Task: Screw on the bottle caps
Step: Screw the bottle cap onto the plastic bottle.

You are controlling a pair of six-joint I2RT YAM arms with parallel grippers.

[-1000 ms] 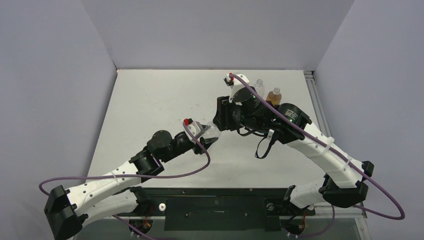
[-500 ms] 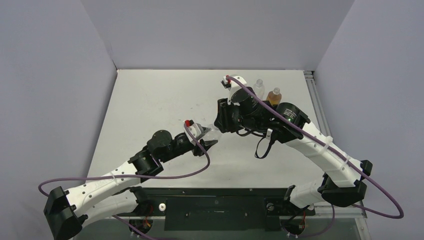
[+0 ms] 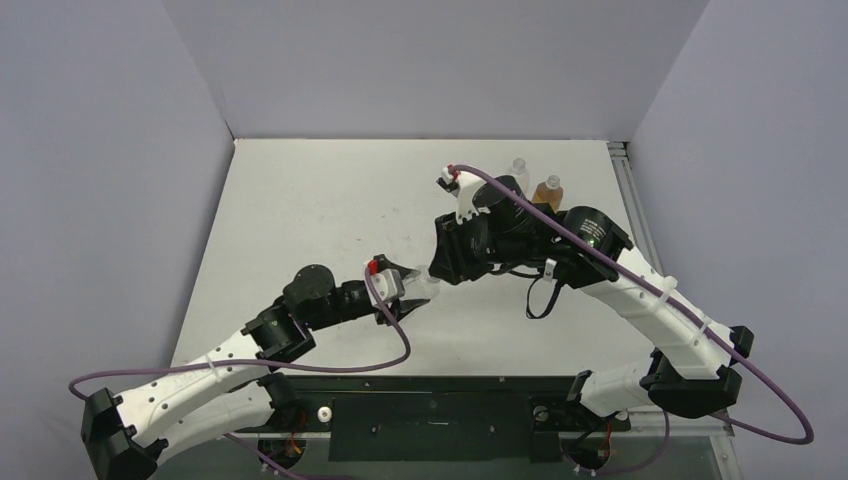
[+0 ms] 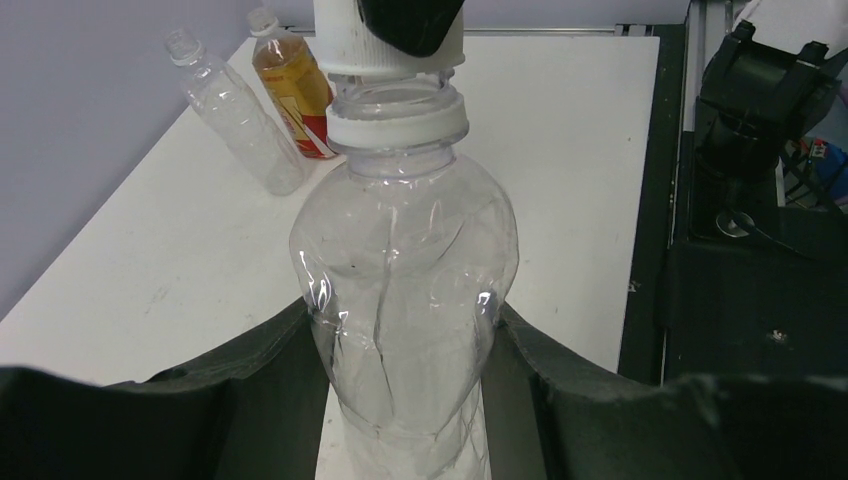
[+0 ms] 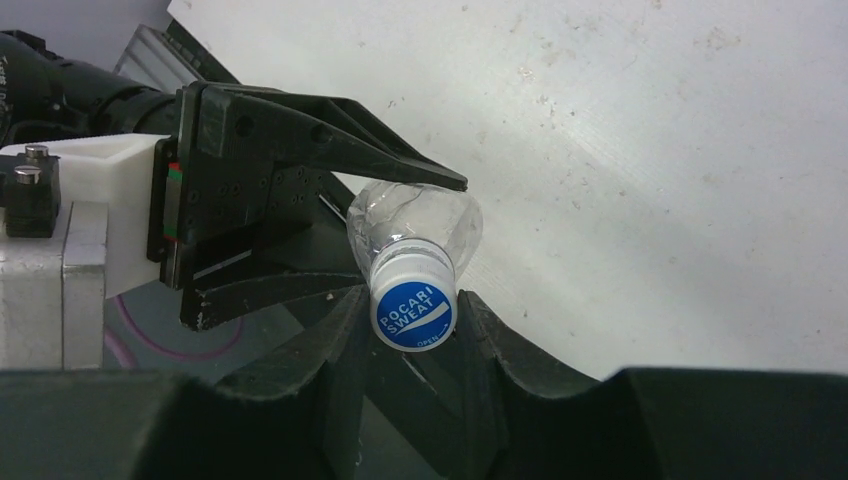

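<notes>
Drifting nearer the near table (image 3: pixel 300 200) edge, the left jaws are clamping the clear bottle (image 4: pixel 405 270), its neck pointing at the right jaws, which are pinching the blue-and-white cap (image 5: pixel 412 312) at its mouth.

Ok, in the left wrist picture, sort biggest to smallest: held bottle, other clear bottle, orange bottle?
Biggest: held clear bottle, nearest the camera.
Then: far clear bottle and orange bottle, too alike to rank.
</notes>
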